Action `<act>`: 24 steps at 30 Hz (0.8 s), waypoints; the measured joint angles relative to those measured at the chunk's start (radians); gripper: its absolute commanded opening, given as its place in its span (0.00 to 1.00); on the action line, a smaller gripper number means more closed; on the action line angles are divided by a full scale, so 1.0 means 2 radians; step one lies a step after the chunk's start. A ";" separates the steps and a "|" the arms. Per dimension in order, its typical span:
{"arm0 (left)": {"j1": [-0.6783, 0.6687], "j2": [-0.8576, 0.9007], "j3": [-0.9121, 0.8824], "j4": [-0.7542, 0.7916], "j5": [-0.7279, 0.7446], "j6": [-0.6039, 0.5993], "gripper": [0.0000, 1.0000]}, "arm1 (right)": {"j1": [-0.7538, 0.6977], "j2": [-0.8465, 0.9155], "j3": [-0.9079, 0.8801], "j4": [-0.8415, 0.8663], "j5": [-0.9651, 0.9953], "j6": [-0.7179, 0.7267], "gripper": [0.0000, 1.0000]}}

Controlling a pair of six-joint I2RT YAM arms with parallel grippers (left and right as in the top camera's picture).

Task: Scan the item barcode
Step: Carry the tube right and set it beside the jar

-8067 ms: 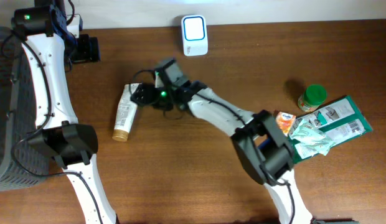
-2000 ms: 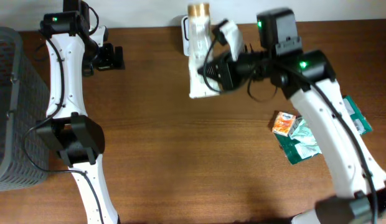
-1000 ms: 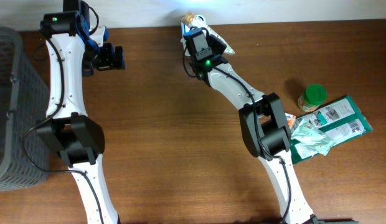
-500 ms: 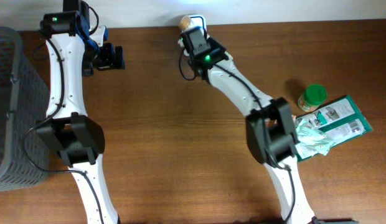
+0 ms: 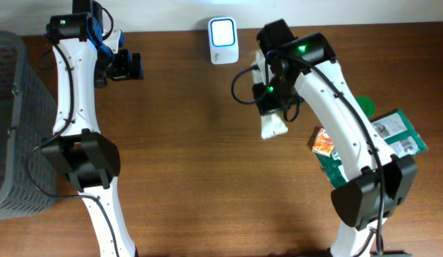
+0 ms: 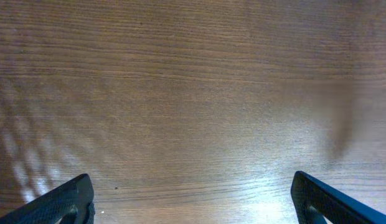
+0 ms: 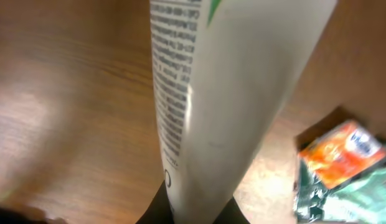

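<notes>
Pulling the white tube (image 5: 273,126) back toward you is the change to note: half a second ago your right gripper (image 7: 193,213) held it up at the scanner (image 5: 223,41) on the far edge of the worktop (image 5: 207,185), and now it hangs over mid-worktop, well clear of that device. The right gripper is clamped tight on the tube, whose fine print shows in the wrist view, though no barcode is visible there. I judge the scanning pass is over and the tube is on its way out, but nothing here confirms that a read registered. Just to the right of the tube lie an orange packet (image 5: 323,141) and a green pouch (image 5: 393,135), loose on the wood and not in any container. Behind them a green-lidded jar (image 5: 364,107) stands capped, partly hidden by the arm, contents unknown. The grey basket (image 5: 7,121) sits at the far left; what is inside cannot be made out. Farther back, your left gripper (image 5: 127,66) is still now, jaws spread wide over bare wood, holding nothing.
</notes>
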 measured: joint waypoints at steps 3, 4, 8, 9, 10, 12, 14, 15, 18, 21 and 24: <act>0.000 0.000 0.000 0.000 0.000 0.000 0.99 | -0.022 0.002 -0.083 0.005 0.022 0.042 0.04; 0.000 0.000 0.000 0.000 0.000 0.000 0.99 | -0.028 0.003 -0.100 0.016 0.028 0.050 0.04; 0.000 0.000 0.000 0.000 0.000 0.000 0.99 | -0.072 0.004 -0.218 0.116 0.057 0.081 0.04; 0.000 0.000 0.000 0.000 0.000 0.000 0.99 | -0.079 0.004 -0.241 0.141 0.063 0.086 0.04; 0.000 0.000 0.000 0.001 0.000 0.000 0.99 | -0.083 0.004 -0.255 0.155 0.067 0.089 0.05; 0.000 0.000 0.000 0.000 0.000 0.000 0.99 | -0.098 0.005 -0.299 0.202 0.076 0.096 0.27; 0.000 0.000 0.000 0.000 0.000 0.000 0.99 | -0.102 0.005 -0.302 0.209 0.080 0.098 0.49; 0.000 0.000 0.000 0.000 0.000 0.000 0.99 | -0.103 0.005 -0.302 0.208 0.083 0.098 0.79; 0.000 0.000 0.000 0.000 0.000 0.000 0.99 | -0.104 0.005 -0.293 0.169 0.087 0.096 1.00; 0.000 0.000 0.000 0.000 0.000 0.000 0.99 | -0.105 -0.010 -0.237 0.127 0.088 0.089 1.00; 0.000 0.000 0.000 0.000 0.000 0.000 0.99 | -0.106 -0.072 -0.142 0.060 0.087 0.076 1.00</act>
